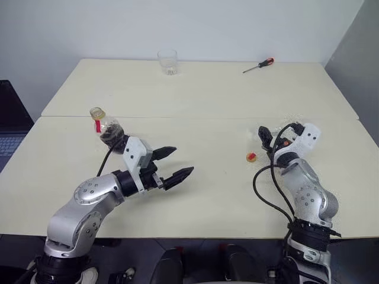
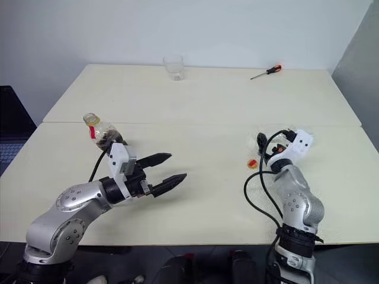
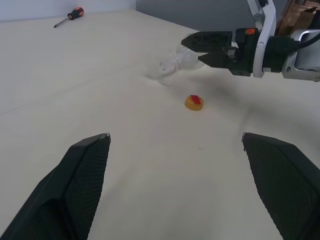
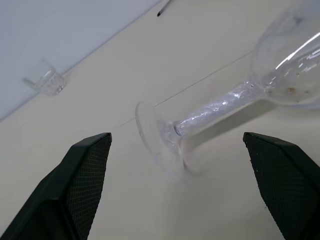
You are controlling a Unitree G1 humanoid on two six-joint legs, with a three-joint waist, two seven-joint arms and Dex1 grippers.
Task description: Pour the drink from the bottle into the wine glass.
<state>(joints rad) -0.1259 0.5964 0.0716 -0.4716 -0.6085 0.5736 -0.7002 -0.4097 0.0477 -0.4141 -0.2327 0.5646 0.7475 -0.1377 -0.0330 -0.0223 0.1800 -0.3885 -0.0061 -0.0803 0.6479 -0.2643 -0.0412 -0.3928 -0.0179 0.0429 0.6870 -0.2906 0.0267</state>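
My left gripper [image 1: 176, 164] hangs open over the tabletop [image 1: 207, 106], the bottle [image 1: 106, 128] just behind its wrist. My open right gripper [image 4: 180, 190] faces the wine glass [image 4: 235, 100], lying toppled, foot nearest, stem running away.

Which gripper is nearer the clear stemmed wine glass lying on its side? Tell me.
Right. The right gripper hangs open just short of the clear stemmed wine glass, its foot toward the fingers. The left gripper is open far across the cream table, beside the bottle.
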